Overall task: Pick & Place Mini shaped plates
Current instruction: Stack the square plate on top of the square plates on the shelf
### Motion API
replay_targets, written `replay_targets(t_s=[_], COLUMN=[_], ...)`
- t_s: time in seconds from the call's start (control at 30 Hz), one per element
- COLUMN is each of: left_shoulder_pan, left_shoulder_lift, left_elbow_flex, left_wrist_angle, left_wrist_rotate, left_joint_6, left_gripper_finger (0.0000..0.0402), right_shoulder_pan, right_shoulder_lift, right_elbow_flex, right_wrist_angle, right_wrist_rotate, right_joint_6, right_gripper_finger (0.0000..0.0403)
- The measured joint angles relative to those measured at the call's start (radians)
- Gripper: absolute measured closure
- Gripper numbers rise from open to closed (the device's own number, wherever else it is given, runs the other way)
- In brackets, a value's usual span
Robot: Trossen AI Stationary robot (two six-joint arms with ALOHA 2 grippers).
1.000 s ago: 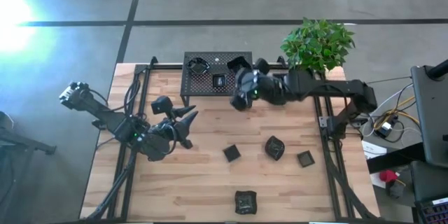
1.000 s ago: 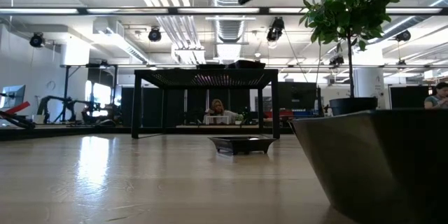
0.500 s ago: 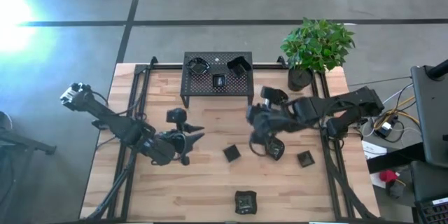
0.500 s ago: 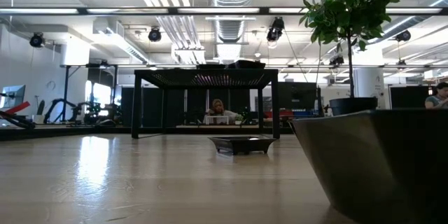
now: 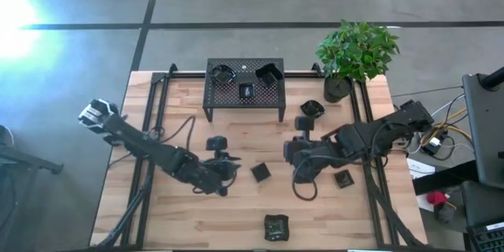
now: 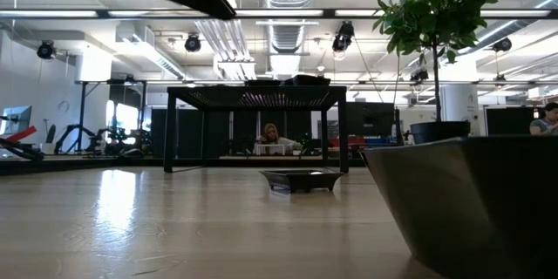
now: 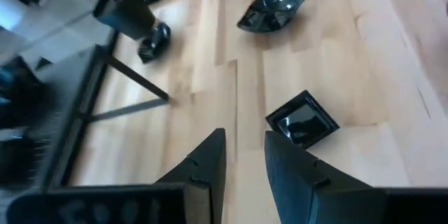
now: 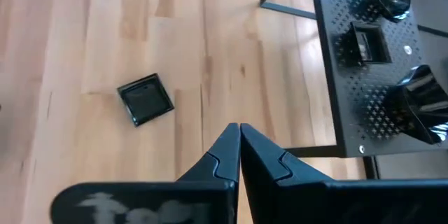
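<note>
Several tiny near-black plates show. Three sit on the black perforated rack [image 5: 244, 83]. On the table lie a square one [image 5: 260, 172], another [image 5: 343, 179], one near the near edge [image 5: 276, 227] and one beside the rack [image 5: 312, 109]. My left gripper [image 5: 233, 162] hovers just left of the square plate [image 7: 302, 119], open by a narrow gap. A leaf-like plate [image 7: 271, 10] lies beyond it. My right gripper [image 5: 288, 156] is shut and empty, to the right of the same square plate [image 8: 145, 99].
A potted plant [image 5: 356, 51] stands at the table's far right corner. Black rails run along both table sides [image 5: 153, 118]. In the low view a plate [image 6: 301, 179] lies mid-table, and a dark rim [image 6: 471, 200] close to the camera fills the right side.
My right gripper has left the rack's front edge and swung toward the near edge, down over the middle of the table. My left gripper has moved right toward the square plate, and its fingers have stayed as far apart as before. No plate has moved.
</note>
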State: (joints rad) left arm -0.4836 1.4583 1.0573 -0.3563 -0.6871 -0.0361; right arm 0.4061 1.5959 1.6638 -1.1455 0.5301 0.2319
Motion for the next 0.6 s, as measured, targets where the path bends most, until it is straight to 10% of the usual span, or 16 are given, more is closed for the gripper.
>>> replay_targets(t_s=[0.6], left_shoulder_pan=[0.125], left_shoulder_lift=[0.294], left_elbow_flex=[-0.001], left_wrist_angle=[0.229], left_wrist_rotate=[0.17], left_joint_6=[-0.257], left_gripper_finger=[0.0305], right_shoulder_pan=[0.02], right_shoulder_lift=[-0.003], right_elbow_flex=[0.0], right_wrist_angle=[-0.003], right_wrist_rotate=[-0.008], right_joint_6=[-0.007], right_gripper_finger=[0.0394])
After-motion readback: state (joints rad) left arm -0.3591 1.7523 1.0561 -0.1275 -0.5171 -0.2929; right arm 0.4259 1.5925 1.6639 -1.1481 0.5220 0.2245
